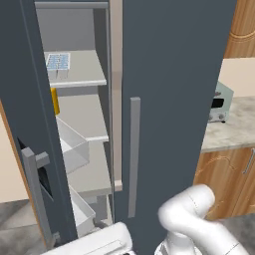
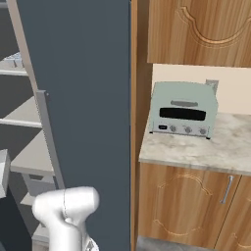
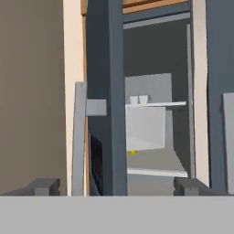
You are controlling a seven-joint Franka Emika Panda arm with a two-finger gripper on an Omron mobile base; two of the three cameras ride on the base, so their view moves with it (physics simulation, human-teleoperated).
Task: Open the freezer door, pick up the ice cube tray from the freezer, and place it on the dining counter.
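Note:
The freezer door (image 1: 22, 99) stands swung open at the left, with its grey handle (image 1: 31, 172) and black panel (image 1: 46, 180) on the outer face. Inside the freezer (image 1: 82, 124), the ice cube tray (image 1: 58, 63) lies on an upper light grey shelf, white with pale blue cells. In the hand view the door's edge (image 3: 107, 91) and handle (image 3: 80, 137) rise straight ahead, and the tray (image 3: 138, 99) shows small on a shelf beyond. My gripper (image 3: 118, 187) is open, with its fingertips (image 3: 43, 186) wide apart, short of the door and holding nothing.
A yellow cylinder (image 1: 55, 100) stands on the shelf below the tray. White door bins (image 1: 74, 147) jut from the open door. The plain slate-blue door (image 1: 169, 99) with its handle (image 1: 133, 154) is closed at the right. A pale green toaster oven (image 2: 184, 110) sits on the wall counter (image 2: 196, 152).

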